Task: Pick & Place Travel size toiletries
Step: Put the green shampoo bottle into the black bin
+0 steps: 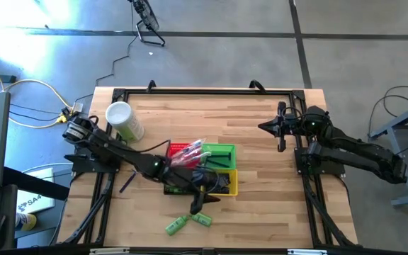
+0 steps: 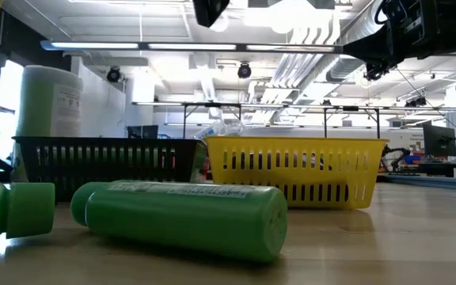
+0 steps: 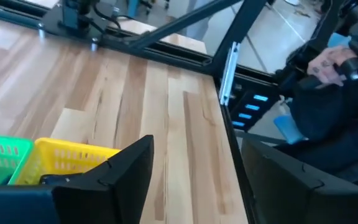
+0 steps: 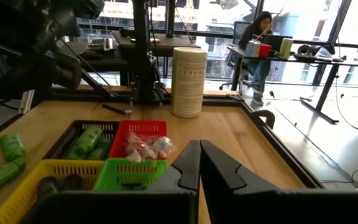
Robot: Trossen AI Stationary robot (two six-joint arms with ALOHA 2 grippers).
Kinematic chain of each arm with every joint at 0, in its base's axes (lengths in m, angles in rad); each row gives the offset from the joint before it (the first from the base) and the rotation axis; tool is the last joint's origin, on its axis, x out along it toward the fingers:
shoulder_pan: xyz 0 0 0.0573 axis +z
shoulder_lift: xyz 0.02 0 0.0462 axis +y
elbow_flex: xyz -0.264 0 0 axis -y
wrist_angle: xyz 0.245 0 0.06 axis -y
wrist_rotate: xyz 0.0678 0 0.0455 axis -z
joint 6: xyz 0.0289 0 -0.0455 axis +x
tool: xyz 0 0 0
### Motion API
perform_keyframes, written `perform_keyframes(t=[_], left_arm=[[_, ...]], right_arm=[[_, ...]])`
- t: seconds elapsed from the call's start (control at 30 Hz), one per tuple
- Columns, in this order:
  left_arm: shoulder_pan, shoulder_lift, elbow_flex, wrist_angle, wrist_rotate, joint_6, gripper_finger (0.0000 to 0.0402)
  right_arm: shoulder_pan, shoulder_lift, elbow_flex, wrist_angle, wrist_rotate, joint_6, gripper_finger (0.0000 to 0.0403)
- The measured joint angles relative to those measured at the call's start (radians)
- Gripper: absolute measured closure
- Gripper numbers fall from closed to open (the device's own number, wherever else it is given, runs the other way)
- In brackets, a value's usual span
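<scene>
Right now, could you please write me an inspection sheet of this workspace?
Surface: wooden table, black frame rails along its edges.
Job's things: two green bottles loose on the table; more green bottles in the black basket; wrapped packets in the red basket; dark tubes in the yellow basket.
Clutter: white canister; green basket.
Grippers: left gripper open over the baskets; right gripper shut, parked aside.
Cables: yellow cable on the floor.
Surroundings: seated person at a desk.
</scene>
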Motion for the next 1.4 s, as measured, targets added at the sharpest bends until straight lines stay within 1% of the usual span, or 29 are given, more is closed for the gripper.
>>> perform_keyframes(t=[0.13,0.2,0.3,0.43,0.5,0.57,0.67,0.73,0.8,0.87,0.93,1.0,1.07,1.13,1.4], left_arm=[[-0.038,0.005,0.017,0.011,-0.056,-0.001,0.0174],[-0.055,0.034,0.063,0.013,-0.073,0.003,0.0177],[-0.084,0.089,0.154,-0.053,-0.085,0.066,0.0183],[-0.102,0.161,0.282,-0.260,-0.086,0.106,0.0188],[-0.101,0.185,0.324,-0.374,-0.085,0.086,0.0188],[-0.106,0.212,0.359,-0.435,-0.080,0.037,0.0188],[-0.106,0.231,0.367,-0.511,-0.060,-0.021,0.0188],[-0.107,0.245,0.369,-0.524,-0.031,-0.040,0.0188],[-0.107,0.246,0.367,-0.582,-0.023,-0.063,0.0188],[-0.107,0.262,0.372,-0.589,0.002,-0.095,0.0188],[-0.112,0.268,0.366,-0.640,0.018,-0.106,0.0188],[-0.116,0.293,0.371,-0.612,0.022,-0.109,0.0188],[-0.130,0.307,0.367,-0.640,0.024,-0.105,0.0188],[-0.136,0.330,0.368,-0.622,0.038,-0.106,0.0188],[-0.158,0.388,0.369,-0.628,0.069,-0.166,0.0188]], right_arm=[[0.000,0.000,0.000,0.000,-0.001,0.003,0.0400],[0.000,0.000,0.000,0.000,-0.001,0.005,0.0400],[0.000,0.000,0.000,0.002,-0.001,0.005,0.0400],[0.000,0.000,0.000,0.001,-0.002,0.009,0.0400],[0.000,0.000,0.000,-0.001,-0.001,0.009,0.0400],[0.000,0.000,0.000,-0.004,-0.001,0.009,0.0400],[0.000,0.000,0.000,-0.008,-0.001,0.008,0.0400],[0.000,0.000,0.000,-0.013,-0.002,0.009,0.0400],[0.000,0.000,0.000,-0.012,0.000,0.008,0.0400],[0.000,0.000,0.000,-0.013,0.000,0.008,0.0400],[0.000,0.000,0.000,-0.012,0.000,0.006,0.0400],[0.000,0.000,0.000,-0.013,0.000,0.006,0.0400],[0.000,0.000,0.000,-0.013,0.000,0.006,0.0400],[0.000,0.000,0.000,-0.013,0.001,0.006,0.0400],[0.000,0.000,0.000,-0.012,0.006,0.006,0.0400]])
